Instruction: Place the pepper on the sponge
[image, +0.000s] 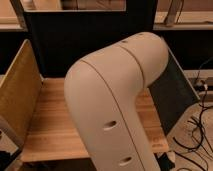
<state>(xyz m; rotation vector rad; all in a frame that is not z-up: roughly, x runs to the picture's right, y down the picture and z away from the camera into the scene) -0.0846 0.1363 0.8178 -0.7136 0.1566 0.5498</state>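
My large cream-white arm (117, 100) fills the middle of the camera view, bent at the elbow above the wooden table (50, 125). The gripper is out of view, so its place relative to anything cannot be told. The pepper and the sponge are both hidden or out of view; only bare wood shows on the table's left part and a strip at the right.
A tan side panel (17, 87) stands along the table's left edge and a dark panel (172, 95) along its right. A black back wall (85, 40) closes the far side. Cables (200, 125) lie on the floor at right.
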